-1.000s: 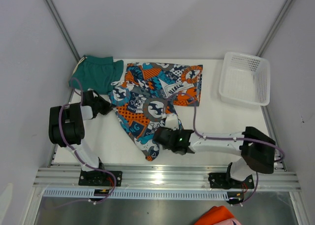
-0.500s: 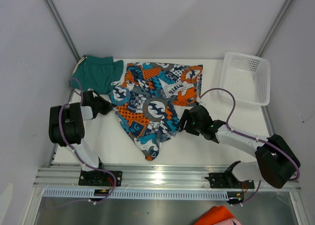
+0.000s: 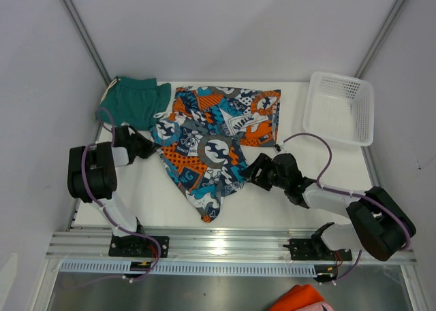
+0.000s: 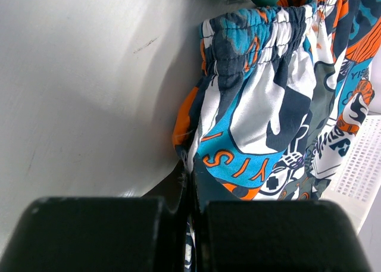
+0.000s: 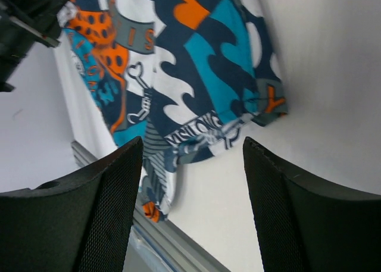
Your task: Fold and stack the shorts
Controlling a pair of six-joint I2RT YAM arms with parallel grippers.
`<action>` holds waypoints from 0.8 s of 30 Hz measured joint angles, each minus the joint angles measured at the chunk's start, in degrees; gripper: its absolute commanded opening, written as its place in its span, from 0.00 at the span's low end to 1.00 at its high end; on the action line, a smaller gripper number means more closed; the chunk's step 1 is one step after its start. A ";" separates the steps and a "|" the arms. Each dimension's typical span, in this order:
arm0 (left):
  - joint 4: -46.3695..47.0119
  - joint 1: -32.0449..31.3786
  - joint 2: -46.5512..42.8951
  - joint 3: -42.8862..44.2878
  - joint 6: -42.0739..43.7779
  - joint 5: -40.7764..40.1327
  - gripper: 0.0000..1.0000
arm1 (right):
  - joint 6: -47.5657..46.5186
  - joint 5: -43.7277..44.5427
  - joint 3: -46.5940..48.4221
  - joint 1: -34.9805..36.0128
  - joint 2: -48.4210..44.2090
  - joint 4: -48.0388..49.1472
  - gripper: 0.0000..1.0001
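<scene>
Left tool (image 3: 151,148): clenched on the printed shorts (image 3: 218,141). The wrist view shows fabric running into the seam between the closed fingers, just below the gathered waistband. The pinch itself is in shadow, so how much cloth it has I can't tell.

Right tool (image 3: 253,171): released, fingers spread wide with nothing between them. It hovers at the edge of the printed leg nearest it, and the hem corner lies just ahead of its tips.

Progress, as I judge it: early.
- Printed shorts lie mostly spread on the surface (image 3: 143,188), stretching between the two tools. One leg is skewed toward the arm bases. Rumpled, no clean fold visible.
- Teal shorts (image 3: 133,101) are bunched just beyond the left tool. They are unfolded and touch the printed waistband on that side.
- Nothing is stacked. Both folds and the stacking remain.

Around:
- White mesh basket (image 3: 338,108) sits well apart, beyond and outboard of the right tool.
- Orange cloth (image 3: 300,299) lies behind the right arm's base, off the surface.
- Right arm's cable (image 3: 320,144) loops above its forearm.

In the way: where the teal pair meets the printed waistband, a pull could drag both.
</scene>
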 measured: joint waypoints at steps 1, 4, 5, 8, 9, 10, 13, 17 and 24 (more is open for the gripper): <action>0.07 0.00 0.00 -0.04 -0.02 -0.02 0.00 | 0.28 -0.39 -0.09 -0.13 0.09 1.25 0.70; 0.46 0.02 0.00 -0.22 -0.11 -0.02 0.00 | 0.87 -1.44 -0.13 -0.66 0.81 4.83 0.70; 0.55 0.02 0.00 -0.31 -0.20 -0.02 0.00 | 1.03 -1.57 -0.13 -0.76 1.29 5.86 0.70; 0.87 0.04 0.00 -0.44 -0.39 0.00 0.00 | 1.40 -1.88 -0.15 -1.05 3.54 8.20 0.69; 0.87 0.04 0.00 -0.44 -0.39 0.00 0.00 | 1.64 -1.95 -0.15 -1.09 4.42 8.81 0.69; 0.90 0.04 0.00 -0.46 -0.39 0.00 0.00 | 1.90 -2.05 -0.17 -1.14 5.18 9.27 0.69; 0.92 0.04 0.00 -0.46 -0.39 0.00 0.00 | 2.47 -2.05 -0.70 -1.25 6.58 10.71 0.69; 0.94 0.04 0.00 -0.48 -0.39 0.00 0.00 | 2.99 -1.81 -1.99 -1.29 6.49 11.56 0.68; 0.98 0.04 0.00 -0.50 -0.39 0.00 0.00 | 3.34 -0.72 -4.15 -1.33 3.23 11.19 0.68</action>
